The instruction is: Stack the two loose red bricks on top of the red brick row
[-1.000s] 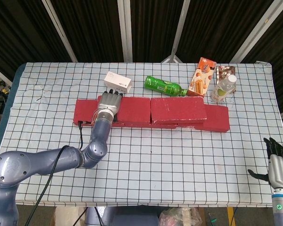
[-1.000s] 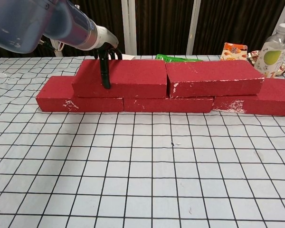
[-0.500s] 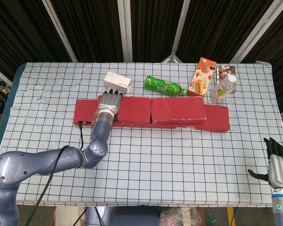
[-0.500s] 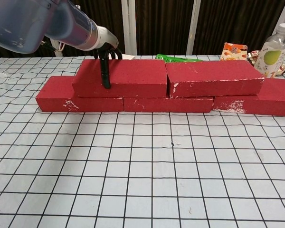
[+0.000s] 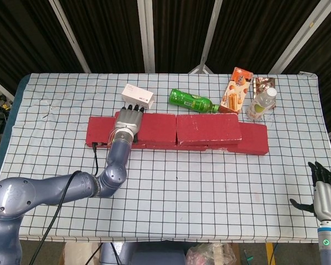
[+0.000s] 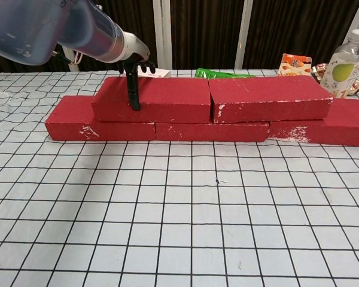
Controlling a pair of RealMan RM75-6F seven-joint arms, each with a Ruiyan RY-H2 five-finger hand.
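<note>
A row of red bricks (image 5: 99,131) (image 6: 96,127) lies across the table's middle. Two more red bricks sit on top of it, side by side. My left hand (image 5: 131,117) (image 6: 134,63) straddles the upper left brick (image 5: 157,128) (image 6: 167,95): its thumb is at the front face in the chest view and its fingers reach over the back edge. The upper right brick (image 5: 208,128) (image 6: 266,95) lies untouched against it. My right hand (image 5: 324,185) hangs off the table's near right corner, fingers apart, holding nothing.
Behind the bricks lie a white box (image 5: 138,96), a green bottle (image 5: 192,101) on its side, an orange snack box (image 5: 236,89), a brown packet (image 5: 263,84) and an upright clear bottle (image 5: 262,104) (image 6: 344,64). The checked cloth (image 5: 209,187) covers the whole table.
My left hand and the upper left brick have barely moved. The right hand has not moved.
</note>
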